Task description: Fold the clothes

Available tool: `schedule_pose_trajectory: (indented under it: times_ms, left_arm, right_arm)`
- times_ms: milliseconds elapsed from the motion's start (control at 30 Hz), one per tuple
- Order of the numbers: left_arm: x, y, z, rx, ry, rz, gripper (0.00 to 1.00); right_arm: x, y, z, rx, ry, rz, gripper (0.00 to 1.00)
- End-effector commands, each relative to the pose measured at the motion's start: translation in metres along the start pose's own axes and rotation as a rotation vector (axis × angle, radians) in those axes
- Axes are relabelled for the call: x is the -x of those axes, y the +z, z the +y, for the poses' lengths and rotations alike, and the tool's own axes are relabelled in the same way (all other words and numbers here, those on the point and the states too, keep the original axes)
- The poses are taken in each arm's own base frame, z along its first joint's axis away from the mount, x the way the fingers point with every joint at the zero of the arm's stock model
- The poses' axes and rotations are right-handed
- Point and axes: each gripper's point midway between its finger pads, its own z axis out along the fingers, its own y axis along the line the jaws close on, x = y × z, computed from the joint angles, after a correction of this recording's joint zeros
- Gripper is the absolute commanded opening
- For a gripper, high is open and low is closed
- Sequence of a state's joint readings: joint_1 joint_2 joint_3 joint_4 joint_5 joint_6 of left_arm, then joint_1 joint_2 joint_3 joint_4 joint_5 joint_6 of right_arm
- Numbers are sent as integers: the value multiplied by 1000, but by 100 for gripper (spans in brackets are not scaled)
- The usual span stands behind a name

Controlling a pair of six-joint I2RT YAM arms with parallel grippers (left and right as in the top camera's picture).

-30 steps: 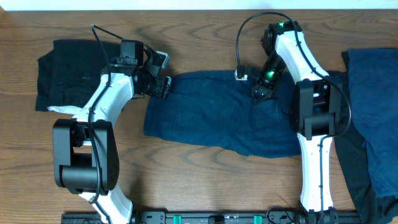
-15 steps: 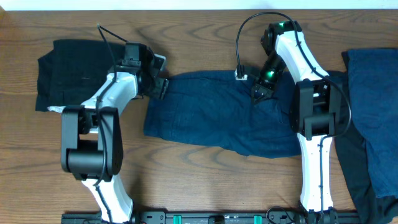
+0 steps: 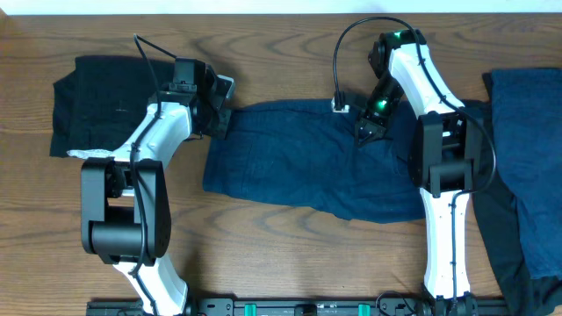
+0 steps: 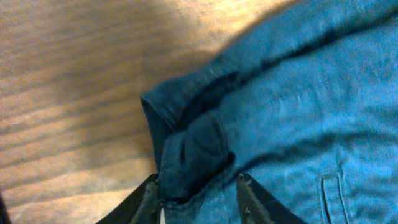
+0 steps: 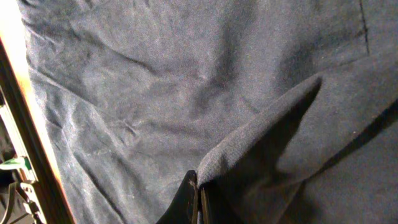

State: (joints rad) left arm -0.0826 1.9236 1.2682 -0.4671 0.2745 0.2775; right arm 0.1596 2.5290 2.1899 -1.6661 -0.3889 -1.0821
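Note:
A navy blue garment [image 3: 307, 167] of the clothes lies spread across the middle of the table. My left gripper [image 3: 224, 118] sits at its upper left corner. In the left wrist view the jaws [image 4: 199, 193] are closing on a bunched fold of that corner [image 4: 196, 155]. My right gripper [image 3: 367, 132] rests on the garment's upper right part. Its jaws [image 5: 198, 193] are shut on a raised fold of the cloth [image 5: 261, 130]. The rest of the garment [image 5: 155, 81] lies wrinkled beneath.
A black garment [image 3: 97, 105] lies folded at the far left, partly under the left arm. At the right edge a blue garment [image 3: 531, 158] lies over a black one [image 3: 500, 237]. Bare wooden table [image 3: 290, 254] shows in front.
The left gripper's jaws have narrowed onto the garment's corner, and the left arm has shifted slightly. The right arm and the garment have not moved.

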Motion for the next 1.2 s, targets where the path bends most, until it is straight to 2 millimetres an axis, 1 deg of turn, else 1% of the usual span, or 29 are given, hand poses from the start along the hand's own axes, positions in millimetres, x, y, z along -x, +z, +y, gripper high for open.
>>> schedule_pose_trajectory:
  times_ms: [0,200,233,300,567,800,967,1167]
  left_arm:
    - [-4,-4,-9,-27,-1,14,39]
    - [-7,-3,-13,-32,1,29,40]
    - [-7,-3,-12,-32,2,26,45]
    - [-4,-3,-12,-29,5,14,47]
    - [2,13,-2,-1,10,-9,49]
    - [2,14,-2,0,11,-10,49]
    - [6,14,12,82,15,-21,49]
    - [5,17,13,81,13,-14,50]
  right_arm:
    - [2,0,-3,-1,-12,-15,2]
    - [2,0,-3,0,-3,-15,2]
    - [2,0,-3,0,-3,-15,2]
    - [2,0,-2,0,-4,-15,2]
    - [2,0,-2,0,-4,-14,3]
    - [2,0,-3,0,-4,-15,3]
    - [3,0,-3,0,-4,-15,3]
    - [2,0,-3,-1,-4,-16,3]
